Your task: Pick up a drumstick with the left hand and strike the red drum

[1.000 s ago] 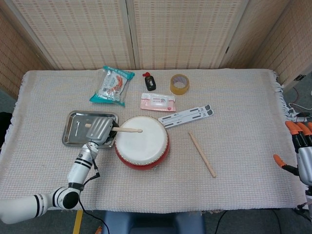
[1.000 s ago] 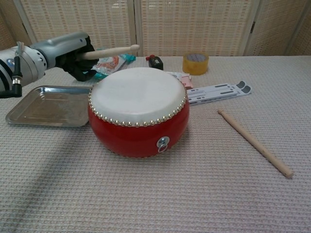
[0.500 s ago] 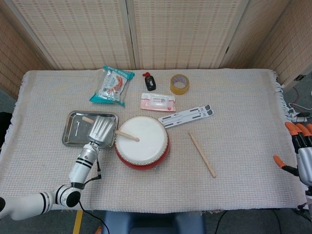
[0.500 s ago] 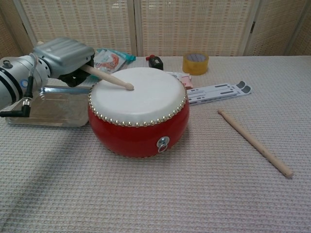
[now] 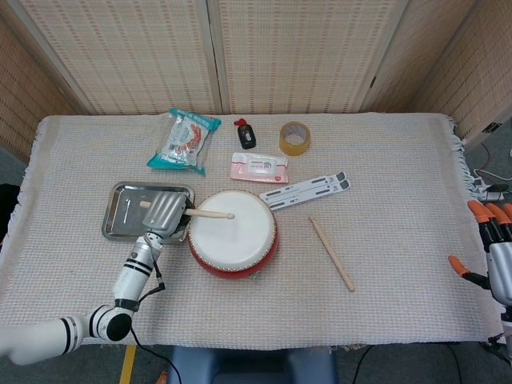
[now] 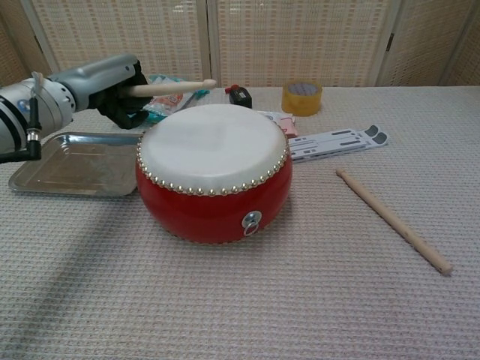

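The red drum (image 5: 233, 232) (image 6: 214, 172) with its white skin stands in the middle of the table. My left hand (image 5: 163, 212) (image 6: 112, 86) is just left of it and grips a wooden drumstick (image 5: 208, 214) (image 6: 169, 88). The stick is held nearly level, its tip raised above the middle of the skin, clear of it. A second drumstick (image 5: 331, 253) (image 6: 393, 219) lies loose on the cloth to the right of the drum. My right hand (image 5: 490, 248) hangs beyond the table's right edge with its orange-tipped fingers spread and nothing in them.
A metal tray (image 5: 125, 210) (image 6: 71, 163) lies under and behind the left hand. Behind the drum are a snack bag (image 5: 183, 139), a small black bottle (image 5: 246, 134), a tape roll (image 5: 294, 138) (image 6: 302, 97), a pink wipes pack (image 5: 258, 166) and a white folding stand (image 5: 306, 190) (image 6: 337, 142).
Half a second ago the stick's tip was down on the drum skin. The left hand has since lifted it back up to about where it was a second ago.
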Robot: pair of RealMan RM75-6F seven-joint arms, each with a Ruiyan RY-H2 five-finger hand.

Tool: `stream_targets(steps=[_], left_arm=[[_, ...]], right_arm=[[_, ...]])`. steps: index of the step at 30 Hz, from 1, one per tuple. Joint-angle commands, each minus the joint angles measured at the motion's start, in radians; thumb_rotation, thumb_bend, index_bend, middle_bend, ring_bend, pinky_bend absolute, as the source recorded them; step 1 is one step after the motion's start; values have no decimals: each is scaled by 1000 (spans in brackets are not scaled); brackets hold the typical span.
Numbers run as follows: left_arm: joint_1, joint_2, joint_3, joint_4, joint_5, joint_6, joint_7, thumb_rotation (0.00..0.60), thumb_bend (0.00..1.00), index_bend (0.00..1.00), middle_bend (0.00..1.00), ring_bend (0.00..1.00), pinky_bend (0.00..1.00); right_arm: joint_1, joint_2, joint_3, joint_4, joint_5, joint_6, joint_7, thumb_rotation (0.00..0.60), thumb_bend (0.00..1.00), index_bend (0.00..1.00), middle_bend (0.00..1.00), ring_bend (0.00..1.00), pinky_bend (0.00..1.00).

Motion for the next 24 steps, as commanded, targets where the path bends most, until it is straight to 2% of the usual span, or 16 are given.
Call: stream_targets(steps=[1, 3, 6, 8, 12, 14, 18, 21, 24], left_arm=[[-27, -48, 77, 119, 75, 7, 223, 600, 709, 982, 1000, 970, 1000], [-31, -56, 93, 151, 86, 16, 281, 600, 710, 982, 1000, 969, 1000], [-27, -40, 91, 124, 58, 12, 321, 600, 709, 982, 1000, 967, 1000], [-12, -14, 65, 60, 24, -7, 247, 600, 709, 982, 1000, 967, 1000], [28, 30, -22, -23, -26, -10, 29, 600, 707, 980, 1000, 964, 1000], [39, 37, -51, 1, -25, 9, -29, 600, 707, 980, 1000, 965, 1000], [46, 32, -73, 86, -35, 6, -99, 600, 707, 980, 1000, 965, 1000], [49, 32, -70, 149, -41, -28, -143, 600, 706, 980, 1000, 965, 1000], [42, 20, -45, 232, -20, -55, -149, 600, 706, 980, 1000, 965, 1000]], right_arm=[[0, 1, 0, -1, 1, -1, 0, 600, 193, 0, 112, 0, 23], [0, 2, 0, -1, 1, -1, 0, 600, 193, 0, 112, 0, 23], [-1, 1, 0, -1, 1, 0, 0, 600, 193, 0, 112, 0, 24], [-2, 1, 0, 0, 0, 1, 2, 600, 193, 0, 112, 0, 23], [-2, -1, -1, 2, -1, 0, 4, 600, 193, 0, 112, 0, 23], [-2, 0, -1, 3, 0, 1, 6, 600, 193, 0, 112, 0, 23], [-4, 1, 0, 4, 0, 4, 9, 600, 194, 0, 112, 0, 23], [-3, 0, -1, 6, 1, -1, 11, 600, 194, 0, 112, 0, 23], [1, -2, -2, 7, 0, -6, 11, 600, 193, 0, 112, 0, 23]])
